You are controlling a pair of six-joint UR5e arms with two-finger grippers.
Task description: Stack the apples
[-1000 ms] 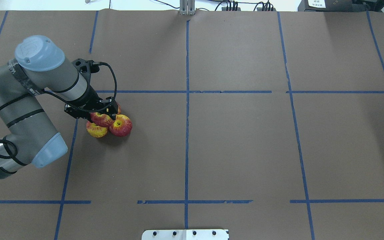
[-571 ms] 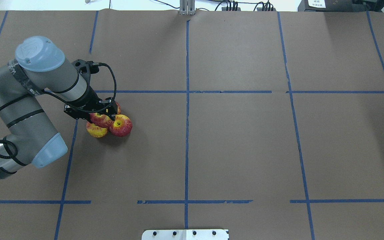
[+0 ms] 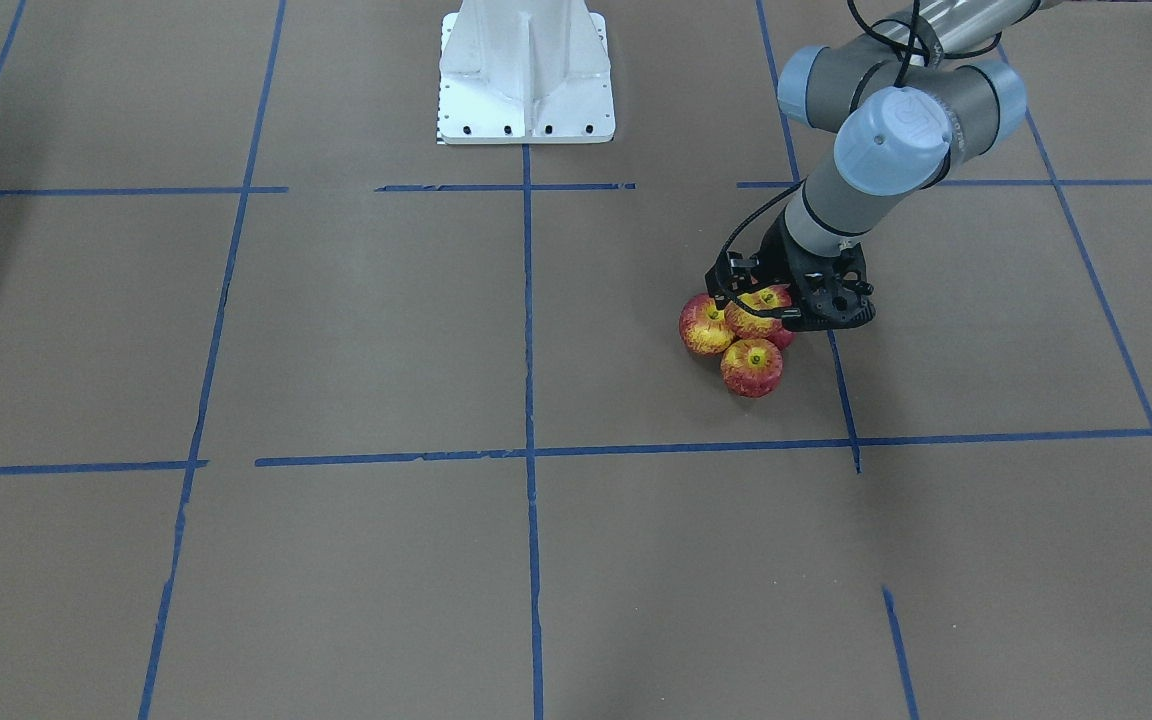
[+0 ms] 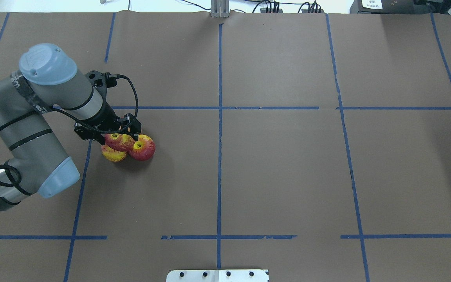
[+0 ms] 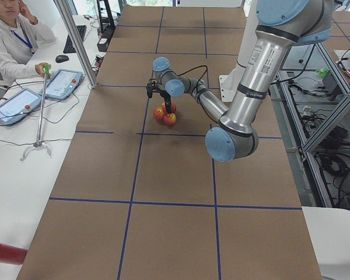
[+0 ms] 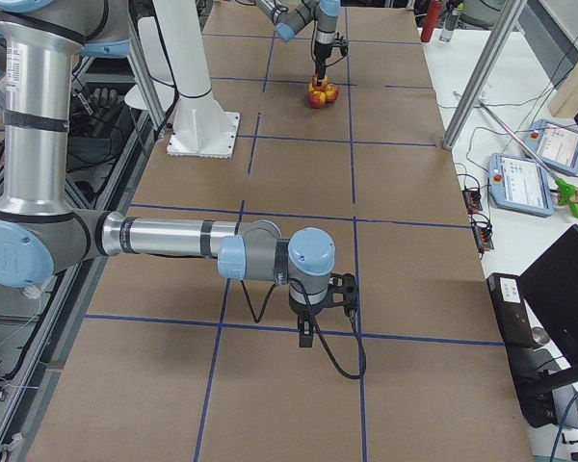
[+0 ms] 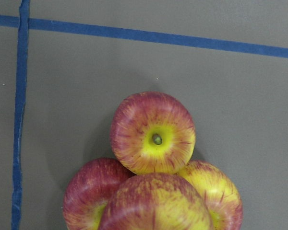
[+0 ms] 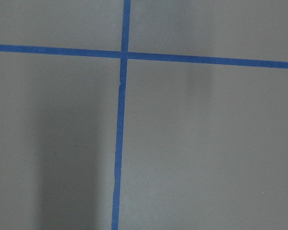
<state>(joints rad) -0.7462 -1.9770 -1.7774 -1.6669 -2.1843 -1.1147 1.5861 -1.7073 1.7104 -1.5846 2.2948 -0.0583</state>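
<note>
Brown table (image 4: 288, 176) bears three apples (image 7: 144, 122) under a top apple (image 4: 119, 142), all four seen only wrist-on; left gripper (image 3: 762, 305) straddles it, open, not holding it, right gripper (image 6: 308, 332) open and empty.

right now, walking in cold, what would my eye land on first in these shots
First, the little pile of red and yellow apples, left of the middle of the brown table: three lie on the paper and the top apple sits on them. Next, the left gripper right over that top apple; it is open and not gripping it.
</note>
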